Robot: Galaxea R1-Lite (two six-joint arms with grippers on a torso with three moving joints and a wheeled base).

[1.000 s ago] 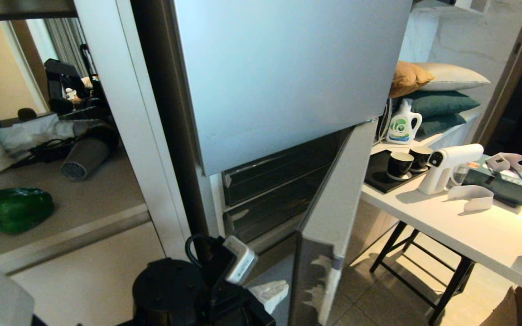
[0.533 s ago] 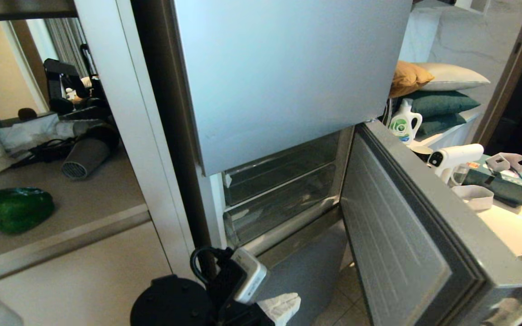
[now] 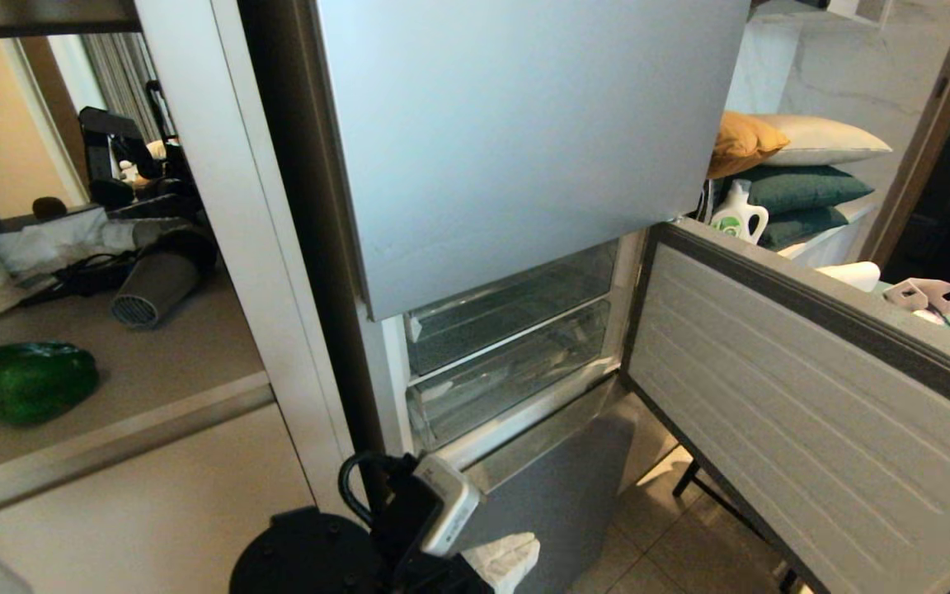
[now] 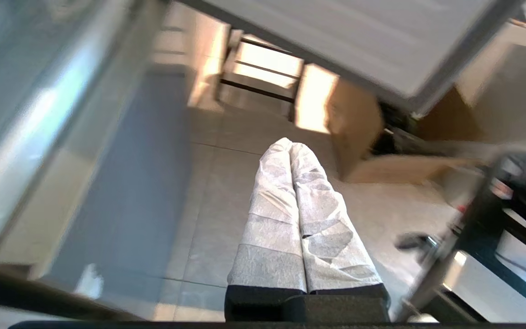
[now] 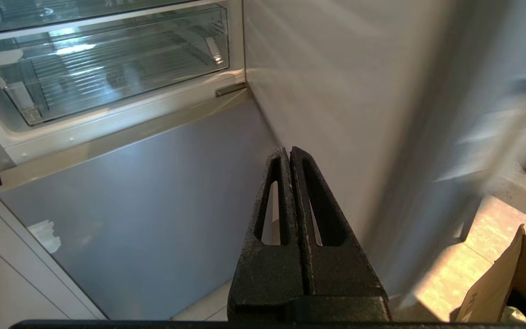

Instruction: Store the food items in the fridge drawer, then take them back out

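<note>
Fridge (image 3: pixel 524 140) fills the middle of our head view, its middle door (image 3: pixel 821 412) swung wide open to the right, ribbed inner face toward us. Behind it we see two clear bins stacked. The upper bin (image 3: pixel 508 309) shows only bare ribbing. The lower one, the drawer (image 3: pixel 508 371), sits pushed in; we make out no food inside it, only reflections on its clear front. In the right wrist view the drawer (image 5: pixel 107 64) shows a bare ribbed floor.

Pepper (image 3: pixel 31 383) lies on the grey counter (image 3: pixel 153 355) far left, well apart from the fridge. We cannot find the potato in any view.

Left gripper (image 4: pixel 290 145), fingers wrapped in white cloth, is pressed together and holds nothing; it hangs low in front of the fridge, over the tiled floor (image 4: pixel 226 183). Right gripper (image 5: pixel 289 150), black, is likewise closed and empty, pointing at the grey panel (image 5: pixel 144 205) below the drawer.
</note>
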